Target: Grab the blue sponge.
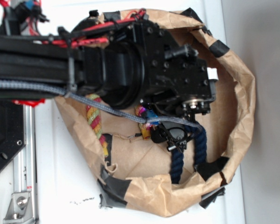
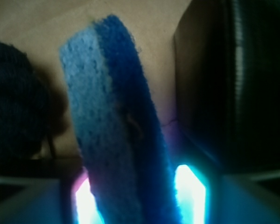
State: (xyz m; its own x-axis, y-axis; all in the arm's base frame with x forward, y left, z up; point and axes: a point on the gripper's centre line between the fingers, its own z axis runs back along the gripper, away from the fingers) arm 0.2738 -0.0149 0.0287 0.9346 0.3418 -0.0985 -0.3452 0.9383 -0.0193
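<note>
Fingers [image 2: 86, 198] clamp the blue sponge [image 2: 116, 126] — held edge-up.

Paper bag [image 1: 233, 93] lies open on bench [image 1: 65, 186]. Inside bag: arm with claw [image 1: 175, 137] above middle, twisted rope [image 1: 177, 163] under claw, second rope [image 1: 95, 119] toward left wall. Sponge [image 2: 119, 130] stands on edge between claw fingers [image 2: 191, 186], rope at its left.

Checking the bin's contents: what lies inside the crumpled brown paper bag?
Inside the brown paper bag: a navy twisted rope, a multicoloured rope, and the gripper with the blue sponge between its fingers. The arm covers the rest.
</note>
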